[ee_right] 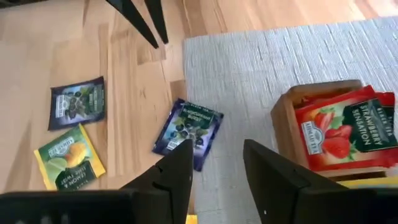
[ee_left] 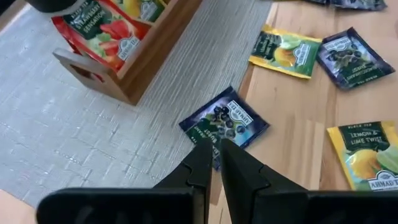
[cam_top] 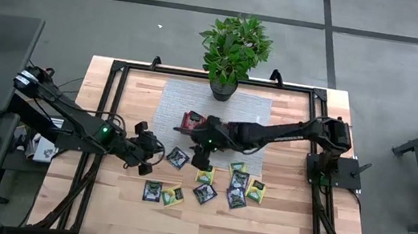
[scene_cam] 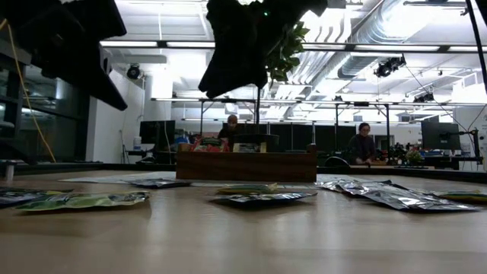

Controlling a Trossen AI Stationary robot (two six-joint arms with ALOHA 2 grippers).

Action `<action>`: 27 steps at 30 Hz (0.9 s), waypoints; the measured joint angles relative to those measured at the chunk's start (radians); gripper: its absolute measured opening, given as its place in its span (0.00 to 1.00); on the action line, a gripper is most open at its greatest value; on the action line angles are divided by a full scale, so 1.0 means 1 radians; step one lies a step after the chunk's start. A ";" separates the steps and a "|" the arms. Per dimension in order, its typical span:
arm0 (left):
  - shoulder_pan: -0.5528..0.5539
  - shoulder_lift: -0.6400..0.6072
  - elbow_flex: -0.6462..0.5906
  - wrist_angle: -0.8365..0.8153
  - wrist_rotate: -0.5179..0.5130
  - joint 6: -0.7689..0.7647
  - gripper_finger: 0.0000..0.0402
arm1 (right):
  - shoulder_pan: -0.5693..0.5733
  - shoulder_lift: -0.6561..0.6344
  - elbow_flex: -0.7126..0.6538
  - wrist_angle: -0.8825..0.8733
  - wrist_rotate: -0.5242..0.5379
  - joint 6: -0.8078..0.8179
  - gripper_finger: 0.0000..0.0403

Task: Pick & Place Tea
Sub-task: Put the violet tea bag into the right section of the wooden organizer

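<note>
Tea sachets (cam_top: 204,193) lie scattered on the wooden tabletop (cam_top: 275,231) toward its front edge, in a loose cluster of dark blue and yellow-green squares. One dark blue blackcurrant sachet (ee_left: 224,124) lies apart from them, half on the grey mat (cam_top: 254,111) and half on bare wood at the mat's front edge.

Seen from above, the left gripper (cam_top: 149,151) hangs just beside that sachet, and the right gripper (cam_top: 202,158) hangs just on its other side, near the wooden tray (cam_top: 192,120) on the mat. The overhead picture is too coarse to show the fingers.

The left wrist camera fills that in: the left gripper's fingers (ee_left: 202,167) stand nearly together with only a slit between them, holding nothing, above the near corner of the blackcurrant sachet. The right wrist camera shows the right gripper's fingers (ee_right: 177,171) parted to a middling gap, empty, above the same sachet (ee_right: 188,132).

The wrist views look closest into the tray: its end compartment holds red strawberry sachets (ee_right: 348,127), standing on edge and leaning. A yellow-green sachet shows in the next compartment.

The table-level view shows the sachets as flat foil shapes, and behind the tray two people sit in the room. A potted plant (cam_top: 234,52) stands at the mat's back edge.
</note>
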 joint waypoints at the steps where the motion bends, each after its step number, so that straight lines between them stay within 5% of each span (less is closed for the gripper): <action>1: 0.005 0.000 -0.019 0.034 0.006 -0.002 0.08 | 0.007 0.005 0.000 0.001 0.010 0.007 0.33; 9: 0.159 -0.008 -0.243 0.376 0.230 -0.029 0.08 | 0.037 0.057 -0.001 0.024 0.001 0.026 0.03; 22: 0.450 -0.008 -0.317 0.603 0.618 0.003 0.08 | 0.046 0.193 -0.001 0.172 -0.045 0.075 0.00; 27: 0.518 -0.008 -0.319 0.607 0.707 0.011 0.18 | 0.050 0.229 -0.002 0.226 -0.062 0.072 0.00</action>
